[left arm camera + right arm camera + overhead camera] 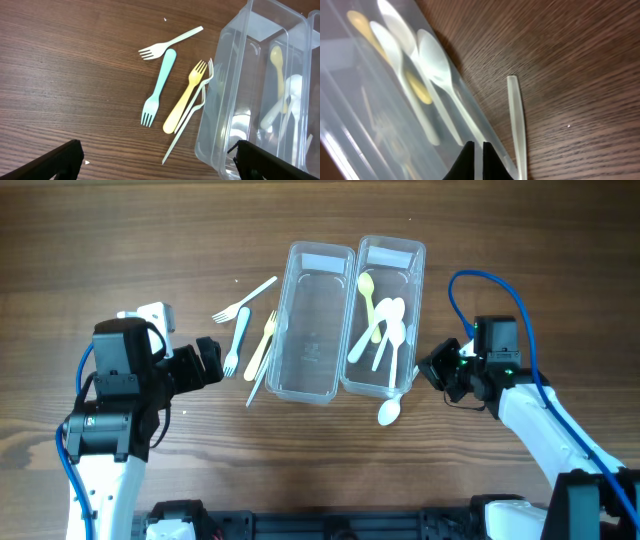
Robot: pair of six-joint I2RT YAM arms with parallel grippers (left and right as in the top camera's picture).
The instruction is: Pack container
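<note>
Left gripper [157, 152] spread wide; teal fork [159, 85] and yellow fork [185, 97] lie just ahead of it. Right gripper [479, 159] pinched together, empty; white spoon [516, 120] beside its tips.

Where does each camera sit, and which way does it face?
Overhead: above the table, looking straight down on empty container, spoon container, forks, left gripper, right gripper.
Left wrist: on the left arm, facing rightward at forks and empty container; open fingers frame the bottom.
Right wrist: on the right arm, facing leftward, close on spoon container; shut fingers at bottom.
Shared: overhead and right wrist both show the loose spoon.
</note>
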